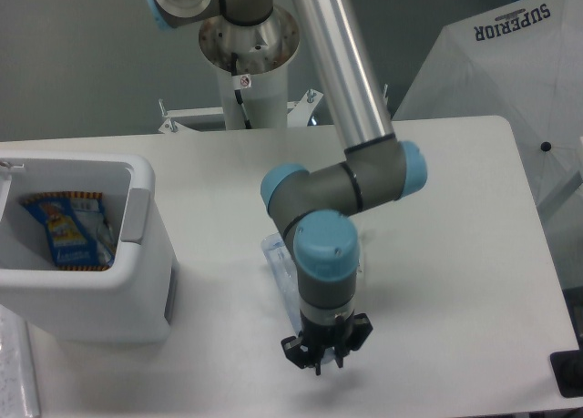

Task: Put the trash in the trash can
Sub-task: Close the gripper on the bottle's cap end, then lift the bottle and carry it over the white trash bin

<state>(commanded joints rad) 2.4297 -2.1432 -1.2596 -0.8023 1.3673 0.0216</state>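
The gripper (325, 356) hung over bare table (446, 254) near the front edge, with free room to its right and out to the far edge. Right behind it, the arm's own wrist covered most of the bottle (276, 256), blocking the way in from above. To the left stood the bin (137, 281), well apart, its mouth open upward, a packet (68, 231) already lying inside. The robot's pedestal (250, 81) blocked the back, and a white umbrella (510, 72) crowded the right rear corner.
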